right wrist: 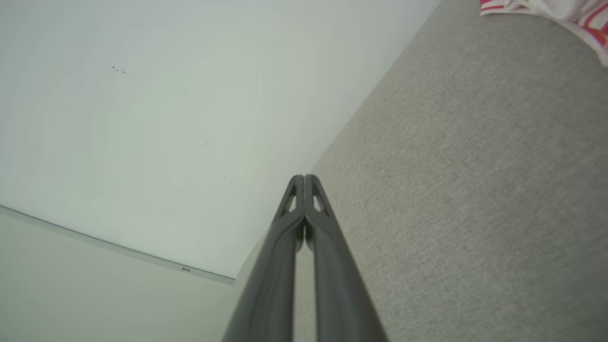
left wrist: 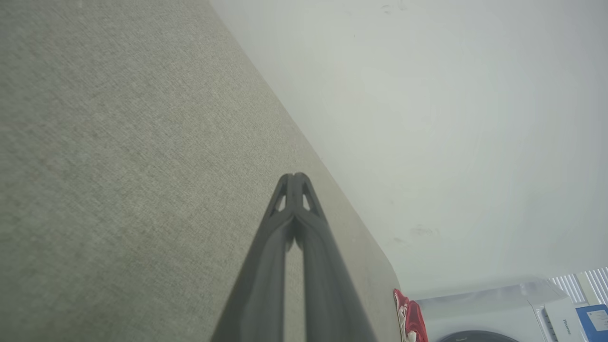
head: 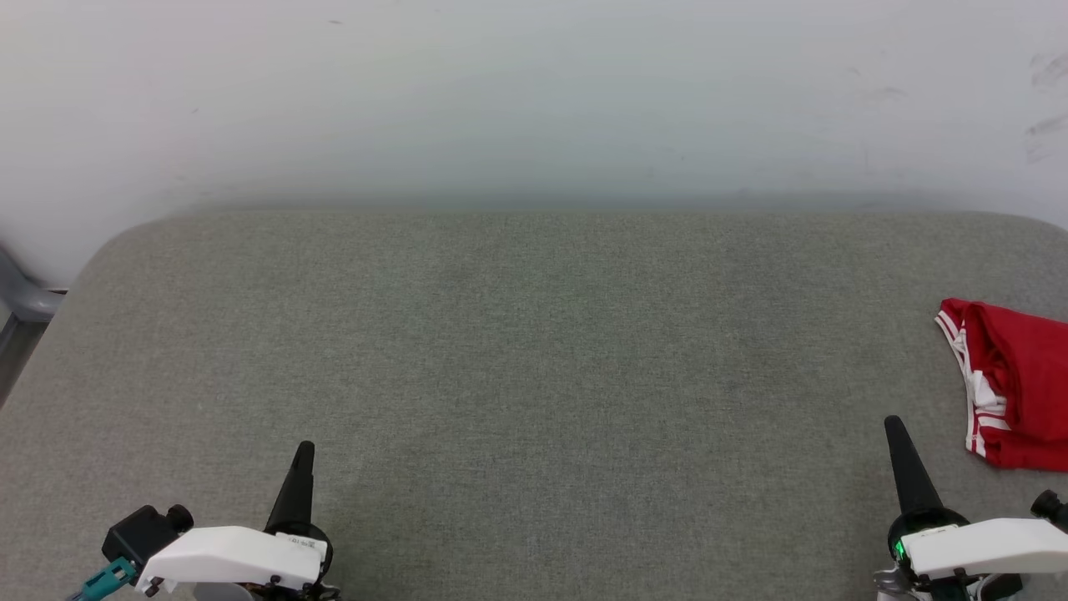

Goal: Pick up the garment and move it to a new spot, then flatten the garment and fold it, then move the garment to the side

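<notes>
Garment (head: 1014,384) lies bunched on grey pad (head: 534,351), far right; both jaws pressed together.

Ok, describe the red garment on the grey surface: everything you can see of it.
The garment is bright red soft cloth with white panels and thin red-and-white stripe trim along its left edge. It lies gathered in a loosely folded, rumpled heap at the far right of the grey fabric surface, partly cut off by the head view's edge. In what shows, only the surface touches it; the right end effector, shut, sits apart from it.
</notes>
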Available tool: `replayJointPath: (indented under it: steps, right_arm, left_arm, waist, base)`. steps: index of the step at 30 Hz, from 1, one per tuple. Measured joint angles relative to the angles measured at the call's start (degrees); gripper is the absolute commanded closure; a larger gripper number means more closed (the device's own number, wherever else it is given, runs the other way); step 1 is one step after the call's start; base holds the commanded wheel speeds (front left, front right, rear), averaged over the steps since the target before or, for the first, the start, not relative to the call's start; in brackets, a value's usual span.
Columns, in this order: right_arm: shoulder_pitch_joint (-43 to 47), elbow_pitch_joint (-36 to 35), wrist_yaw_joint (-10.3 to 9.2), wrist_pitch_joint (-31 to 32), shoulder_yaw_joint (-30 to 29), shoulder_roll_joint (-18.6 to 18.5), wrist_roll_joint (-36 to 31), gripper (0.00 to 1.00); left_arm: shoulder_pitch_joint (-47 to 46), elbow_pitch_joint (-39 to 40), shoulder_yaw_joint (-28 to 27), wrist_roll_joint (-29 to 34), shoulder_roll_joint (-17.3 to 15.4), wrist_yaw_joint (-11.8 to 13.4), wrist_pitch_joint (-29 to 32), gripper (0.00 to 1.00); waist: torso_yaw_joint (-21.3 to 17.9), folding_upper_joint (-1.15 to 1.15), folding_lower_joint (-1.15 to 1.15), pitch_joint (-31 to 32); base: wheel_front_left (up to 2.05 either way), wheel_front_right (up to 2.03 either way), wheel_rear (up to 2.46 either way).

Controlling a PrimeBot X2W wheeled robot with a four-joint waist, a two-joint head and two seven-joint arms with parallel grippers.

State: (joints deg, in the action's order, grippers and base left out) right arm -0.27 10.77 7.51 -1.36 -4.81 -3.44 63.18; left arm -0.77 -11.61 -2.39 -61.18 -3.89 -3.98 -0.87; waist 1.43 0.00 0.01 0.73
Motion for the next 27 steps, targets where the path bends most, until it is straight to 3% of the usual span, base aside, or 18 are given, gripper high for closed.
replayJointPath:
  steps: [27]
  right_arm:
    - [-2.91,1.58,-0.01,3.77,-0.59,0.02,14.6,1.0]
  left_arm:
    - [-2.51,-1.25,-2.04,-15.44,0.51,-1.6,3.77,1.0]
  waist:
    - [-0.62,0.0,0.0,-0.39]
  base:
    - [0.0,0.0,0.0]
